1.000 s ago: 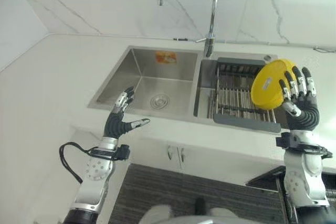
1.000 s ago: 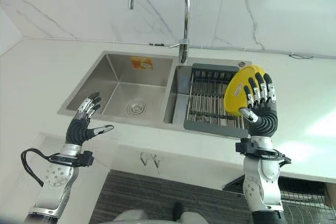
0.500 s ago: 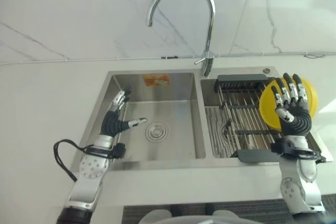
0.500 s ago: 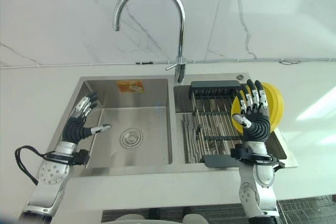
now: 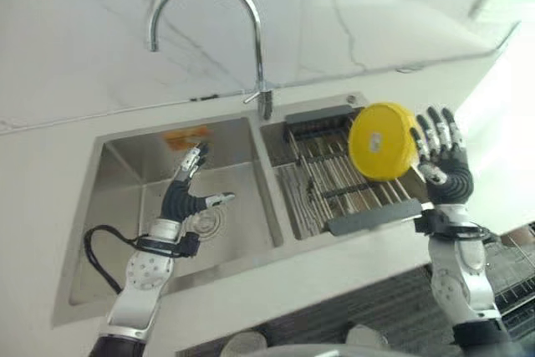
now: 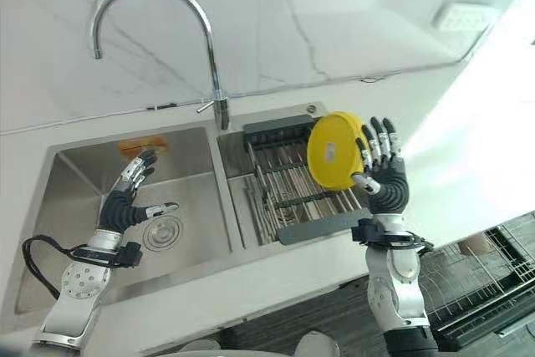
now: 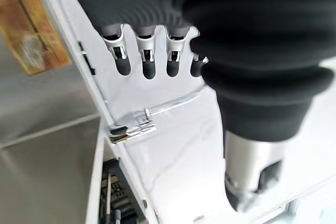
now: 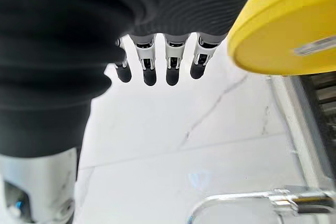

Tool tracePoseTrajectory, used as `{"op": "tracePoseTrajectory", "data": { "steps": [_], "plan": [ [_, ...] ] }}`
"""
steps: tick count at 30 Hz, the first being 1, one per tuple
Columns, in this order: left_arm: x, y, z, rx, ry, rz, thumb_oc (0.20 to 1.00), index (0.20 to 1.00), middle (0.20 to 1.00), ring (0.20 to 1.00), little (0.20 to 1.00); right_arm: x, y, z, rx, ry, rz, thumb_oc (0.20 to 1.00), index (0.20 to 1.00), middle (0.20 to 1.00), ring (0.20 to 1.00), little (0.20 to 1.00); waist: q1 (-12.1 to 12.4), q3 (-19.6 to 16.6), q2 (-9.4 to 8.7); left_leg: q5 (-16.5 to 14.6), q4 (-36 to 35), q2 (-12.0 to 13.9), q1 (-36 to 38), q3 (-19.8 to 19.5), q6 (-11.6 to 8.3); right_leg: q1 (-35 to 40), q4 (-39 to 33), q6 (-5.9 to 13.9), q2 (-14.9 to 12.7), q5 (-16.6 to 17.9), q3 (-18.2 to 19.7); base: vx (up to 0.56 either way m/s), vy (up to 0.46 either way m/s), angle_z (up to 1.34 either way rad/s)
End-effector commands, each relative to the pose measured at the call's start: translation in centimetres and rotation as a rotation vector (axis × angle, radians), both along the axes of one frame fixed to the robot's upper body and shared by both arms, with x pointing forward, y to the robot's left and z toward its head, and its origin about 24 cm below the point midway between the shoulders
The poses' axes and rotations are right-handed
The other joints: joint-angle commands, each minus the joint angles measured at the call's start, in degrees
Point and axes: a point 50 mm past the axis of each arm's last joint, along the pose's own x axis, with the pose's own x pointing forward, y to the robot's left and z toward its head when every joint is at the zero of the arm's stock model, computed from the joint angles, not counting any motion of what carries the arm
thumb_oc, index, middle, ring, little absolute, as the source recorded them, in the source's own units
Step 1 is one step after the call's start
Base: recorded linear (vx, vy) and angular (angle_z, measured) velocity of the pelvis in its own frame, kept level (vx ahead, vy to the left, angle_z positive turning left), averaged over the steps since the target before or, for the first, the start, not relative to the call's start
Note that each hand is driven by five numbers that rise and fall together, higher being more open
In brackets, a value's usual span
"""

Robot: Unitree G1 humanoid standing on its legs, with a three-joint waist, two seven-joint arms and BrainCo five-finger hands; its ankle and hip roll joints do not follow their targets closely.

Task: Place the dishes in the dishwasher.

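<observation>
A round yellow plate [image 5: 383,141] stands on edge above the right end of the dark drying rack [image 5: 334,186] in the sink's right basin. My right hand [image 5: 445,175] is raised just right of it, open with straight fingers [image 8: 173,61], and its thumb side meets the plate's rim [image 8: 283,35]. Whether the plate rests on the rack I cannot tell. My left hand [image 5: 185,194] hovers over the left basin [image 5: 125,198], open and holding nothing, its fingers [image 7: 149,56] straight.
A tall curved tap [image 5: 251,31] rises behind the divider between the basins. An orange sticker [image 5: 185,136] marks the left basin's back wall. White counter surrounds the sink. A wire dishwasher basket [image 6: 476,277] shows low at the right.
The camera has swung, shifting the whole scene. The plate now shows left of my right hand's fingers instead of behind them. Both hands keep their open posture.
</observation>
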Motion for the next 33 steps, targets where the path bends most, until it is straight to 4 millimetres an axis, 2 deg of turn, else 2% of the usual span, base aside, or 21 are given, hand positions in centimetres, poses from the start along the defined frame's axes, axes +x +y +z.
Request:
{"op": "tracePoseTrajectory", "data": {
  "steps": [1, 2, 3, 5, 7, 9, 14, 19, 26, 33],
  "plan": [
    [-0.8, -0.1, 3.2, 0.055, -0.169, -0.011, 1.0, 1.0, 1.0, 1.0, 1.0, -0.3, 0.6, 4.2, -0.066, -0.2, 0.026, 1.0, 1.0, 1.0, 1.0, 1.0, 1.17, -0.38, 1.16, -2.36, -2.66, 2.16, 5.05, -9.87, -2.08, 2.22, -2.41, -2.91, 8.57, -1.56, 1.77, -0.04, -0.425, 0.18],
    [-0.9, -0.1, 3.1, 0.041, -0.169, -0.001, 1.0, 1.0, 1.0, 1.0, 1.0, -0.2, 0.7, 4.4, -0.083, -0.199, 0.038, 1.0, 1.0, 1.0, 1.0, 1.0, 1.0, -0.46, 1.03, -2.38, -1.89, 3.23, 4.96, -9.47, -2.89, 2.8, -3.27, -3.44, 9.36, -2.52, 1.64, -0.07, -0.436, 0.09],
    [-1.2, -0.1, 3.1, 0.023, -0.173, 0.013, 1.0, 1.0, 1.0, 1.0, 1.0, -0.2, 0.8, 4.8, -0.119, -0.2, 0.066, 1.0, 1.0, 1.0, 1.0, 1.0, 1.08, -0.22, 0.67, -2.22, 0.69, 4.54, 3.66, -9.52, -4.1, 3.48, -4.23, -4.93, 10.76, -3.34, 1.82, -0.08, -0.415, 0.2],
    [-1.6, -0.1, 3.0, 0.007, -0.177, 0.011, 1.0, 1.0, 1.0, 1.0, 1.0, -0.3, 1.0, 5.2, -0.16, -0.208, 0.073, 1.0, 1.0, 1.0, 1.0, 1.0, 1.43, 0.42, 0.25, -2.6, 4.96, 4.47, 0.87, -9.92, -4.49, 4.55, -5.86, -6.7, 12.4, -3.14, 2.48, -0.06, -0.3, -0.59],
    [-1.8, -0.4, 3.1, -0.002, -0.198, 0.015, 1.0, 1.0, 1.0, 1.0, 1.0, -0.2, 1.6, 5.7, -0.179, -0.232, 0.091, 1.0, 1.0, 1.0, 1.0, 1.0, 3.23, 0.55, 1.7, 0.99, -1.58, 1.55, -0.4, -16.31, -3.98, 5.44, -8.41, -7.35, 14.92, -2.83, 4.56, 0.04, -0.059, -0.66],
    [-1.3, -0.6, 3.0, 0.003, -0.189, 0.018, 1.0, 1.0, 1.0, 1.0, 1.0, -0.3, 2.2, 5.8, -0.167, -0.236, 0.084, 1.0, 1.0, 1.0, 1.0, 1.0, 2.57, 0.21, 2.25, 3.2, -5.65, 1.7, 0.51, -16.65, -3.6, 5.74, -8.43, -7.3, 15.17, -3.45, 5.2, 0.06, 0.082, -0.76],
    [-0.2, -0.6, 2.8, 0.011, -0.169, 0.04, 1.0, 1.0, 1.0, 1.0, 1.0, -0.3, 2.6, 5.0, -0.143, -0.208, 0.118, 1.0, 1.0, 1.0, 1.0, 1.0, 1.84, -2.0, 2.28, 2.95, -7.47, 1.63, 1.05, -14.79, -3.92, 7.11, -11.83, -6.2, 13.58, -1.97, 2.5, 0.07, 0.009, -0.3],
    [-0.3, -0.8, 2.5, 0.02, -0.144, 0.011, 1.0, 1.0, 1.0, 1.0, 1.0, -0.1, 2.6, 4.8, -0.133, -0.183, 0.126, 1.0, 1.0, 1.0, 1.0, 1.0, 1.87, -3.0, 2.08, 2.17, -7.47, 2.19, 1.89, -12.82, -4.21, 8.0, -13.92, -5.86, 12.76, -0.93, 1.08, 0.04, -0.016, -0.02],
    [-0.4, -1.0, 2.5, 0.025, -0.146, 0.006, 1.0, 1.0, 1.0, 1.0, 1.0, 1.2, 3.5, 3.8, -0.175, -0.067, 0.147, 1.0, 1.0, 1.0, 1.0, 1.0, 3.15, -3.89, 1.61, 1.56, -7.47, 2.44, 2.73, -12.17, -4.21, 8.56, -15.23, -5.63, 12.25, -0.23, 0.06, 0.02, -0.007, 0.03],
    [0.1, -1.6, 2.8, 0.039, -0.147, -0.04, 1.0, 1.0, 1.0, 1.0, 1.0, 2.9, 4.0, 3.0, -0.086, 0.014, 0.151, 1.0, 1.0, 1.0, 1.0, 1.0, 4.68, -4.71, 1.54, 1.21, -7.47, 2.24, 3.35, -12.48, -3.98, 9.19, -15.44, -5.45, 11.78, -0.02, -1.07, 0.04, 0.009, 0.02]
  ]
}}
